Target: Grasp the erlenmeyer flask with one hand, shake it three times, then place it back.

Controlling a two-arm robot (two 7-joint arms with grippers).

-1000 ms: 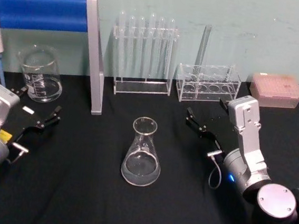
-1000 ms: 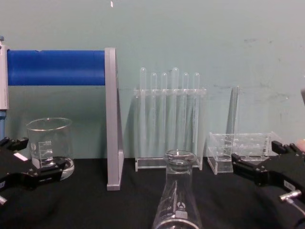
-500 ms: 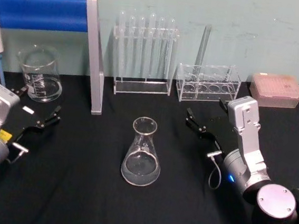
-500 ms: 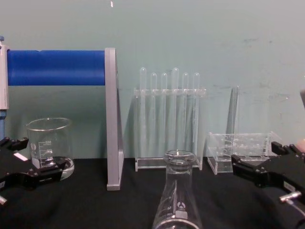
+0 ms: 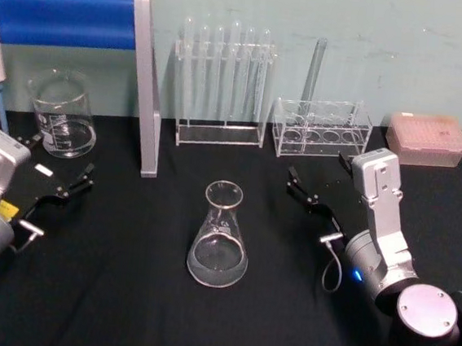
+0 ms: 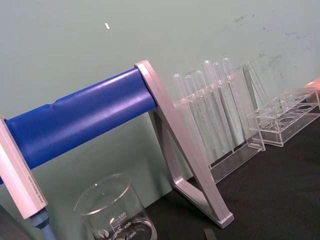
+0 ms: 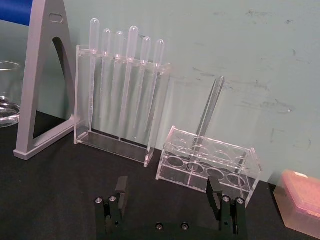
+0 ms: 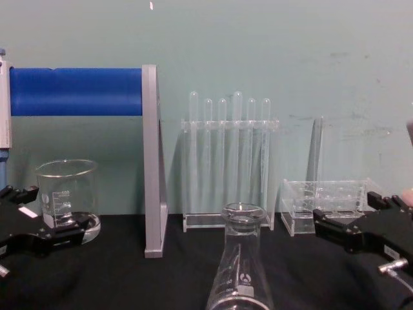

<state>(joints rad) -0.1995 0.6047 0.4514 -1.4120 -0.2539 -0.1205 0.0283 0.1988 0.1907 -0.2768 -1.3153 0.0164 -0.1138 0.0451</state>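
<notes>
The clear glass erlenmeyer flask stands upright on the black table, midway between the two arms; the chest view has its neck and white mark low in the centre. My right gripper is open, right of the flask and a little beyond it, touching nothing. In the right wrist view its black fingers stand well apart with nothing between them. My left gripper is open at the table's left, in front of a beaker and well clear of the flask.
A graduated beaker stands at the back left beside a grey frame with a blue bar. Behind the flask stand a rack of test tubes, a low clear rack and a pink tip box.
</notes>
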